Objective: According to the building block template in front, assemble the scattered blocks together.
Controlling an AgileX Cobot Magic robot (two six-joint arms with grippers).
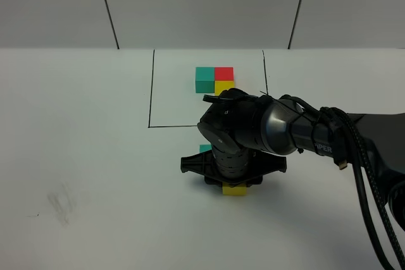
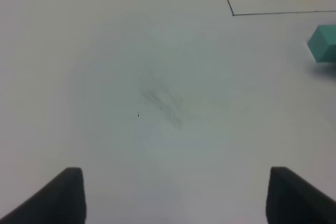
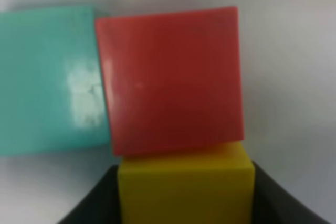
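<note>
The building block template (image 1: 215, 80), a teal, red and yellow cluster, sits inside a black-lined rectangle (image 1: 151, 93) at the back. My right gripper (image 1: 234, 183) points down just in front of that rectangle, shut on the yellow block (image 1: 235, 190). Up close, the yellow block (image 3: 186, 187) lies between my dark fingers (image 3: 94, 198) and touches the red block (image 3: 170, 80). The teal block (image 3: 50, 77) sits flush against the red one's side. A corner of the teal block (image 1: 205, 148) peeks past the arm; the red one is hidden there. My left gripper (image 2: 176, 198) is open over bare table.
The right arm (image 1: 316, 134) and its cables stretch in from the right edge. A faint grey smudge (image 1: 60, 205) marks the table at the left. White wall panels close off the back.
</note>
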